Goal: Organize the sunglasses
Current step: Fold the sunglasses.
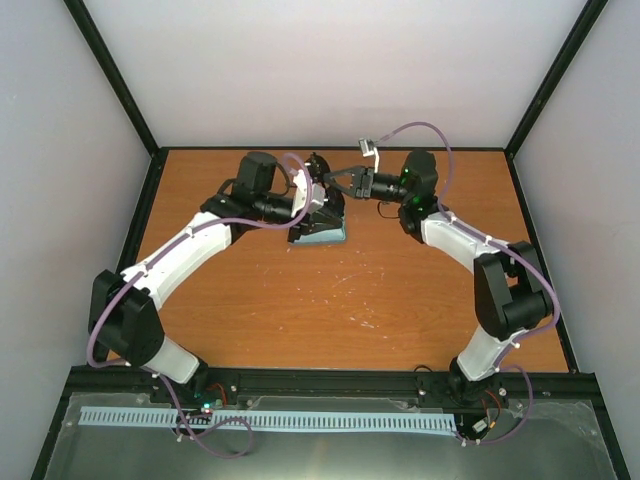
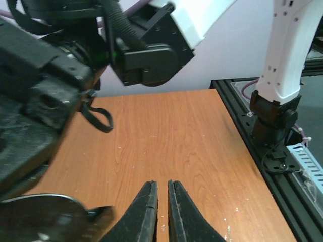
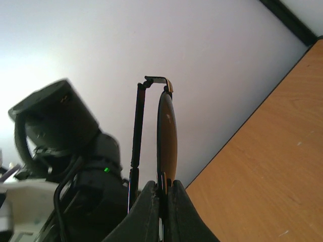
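Note:
My right gripper (image 3: 162,184) is shut on the sunglasses (image 3: 166,131) and holds them in the air. They show edge-on, one dark lens straight above the jaws and a thin black temple arm (image 3: 137,126) beside it. From above, the right gripper (image 1: 350,183) and the sunglasses (image 1: 338,177) hang over the back middle of the table, close to my left gripper (image 1: 322,212). The left gripper (image 2: 161,184) points at bare wood, its jaws nearly together with nothing between them.
A pale blue-grey item (image 1: 330,236) lies on the orange-brown table (image 1: 350,300) under the left gripper, partly hidden; I cannot tell what it is. In the left wrist view the right arm's wrist (image 2: 40,96) fills the left side, blurred. Black frame rails (image 1: 330,380) border the table.

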Available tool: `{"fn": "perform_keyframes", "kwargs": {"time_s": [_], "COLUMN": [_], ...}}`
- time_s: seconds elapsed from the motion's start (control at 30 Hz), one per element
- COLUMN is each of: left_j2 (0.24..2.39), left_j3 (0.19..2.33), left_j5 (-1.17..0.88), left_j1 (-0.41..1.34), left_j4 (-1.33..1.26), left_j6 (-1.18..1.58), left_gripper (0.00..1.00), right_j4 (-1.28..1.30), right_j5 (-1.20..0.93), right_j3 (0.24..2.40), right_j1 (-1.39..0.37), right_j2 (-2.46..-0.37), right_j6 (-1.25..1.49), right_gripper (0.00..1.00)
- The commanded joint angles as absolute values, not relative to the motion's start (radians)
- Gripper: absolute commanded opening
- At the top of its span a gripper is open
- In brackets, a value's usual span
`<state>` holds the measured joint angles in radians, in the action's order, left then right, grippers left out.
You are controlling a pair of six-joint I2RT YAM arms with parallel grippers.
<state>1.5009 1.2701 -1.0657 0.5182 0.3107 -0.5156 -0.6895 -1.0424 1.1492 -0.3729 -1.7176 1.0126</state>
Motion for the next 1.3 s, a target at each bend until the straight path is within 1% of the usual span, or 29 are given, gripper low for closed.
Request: {"fn": "perform_keyframes", "kwargs": {"time_s": [0.0, 0.17, 0.3, 0.4, 0.47, 0.7, 0.87, 1.07, 1.17, 1.27], "left_j2": [1.522, 1.539, 1.544, 1.554, 1.568, 1.581, 1.550, 1.526, 1.564, 1.643], "left_j3": [1.345, 1.365, 1.372, 1.367, 1.368, 1.408, 1.428, 1.442, 1.482, 1.608], "left_j5": [-1.041, -1.008, -0.990, -0.986, -1.006, -1.043, -1.085, -1.111, -1.164, -1.228], "left_j1": [0.522, 0.517, 0.497, 0.453, 0.410, 0.334, 0.315, 0.264, 0.220, 0.198], "left_j4": [0.277, 0.283, 0.299, 0.288, 0.283, 0.313, 0.350, 0.397, 0.489, 0.709], "left_j6": [-0.559, -0.574, -0.570, -0.529, -0.499, -0.494, -0.496, -0.496, -0.534, -0.659], "left_gripper": [0.10, 0.10, 0.11, 0.15, 0.16, 0.26, 0.29, 0.37, 0.39, 0.42], "right_j4": [-0.622, -0.340, -0.063, 0.098, 0.176, 0.245, 0.255, 0.444, 0.548, 0.632], "right_j5": [-1.112, -1.142, -1.173, -1.215, -1.223, -1.206, -1.207, -1.258, -1.287, -1.297], "right_j3": [1.121, 1.127, 1.170, 1.201, 1.212, 1.210, 1.214, 1.270, 1.291, 1.313], "right_j1": [-0.403, -0.409, -0.410, -0.409, -0.407, -0.391, -0.359, -0.326, -0.322, -0.319], "right_j2": [-1.650, -1.597, -1.568, -1.560, -1.555, -1.555, -1.574, -1.606, -1.620, -1.630], "right_j6": [0.962, 0.774, 0.557, 0.431, 0.372, 0.318, 0.304, 0.147, 0.046, -0.050], "right_gripper": [0.03, 0.03, 0.03, 0.03, 0.03, 0.03, 0.03, 0.03, 0.03, 0.03]}}
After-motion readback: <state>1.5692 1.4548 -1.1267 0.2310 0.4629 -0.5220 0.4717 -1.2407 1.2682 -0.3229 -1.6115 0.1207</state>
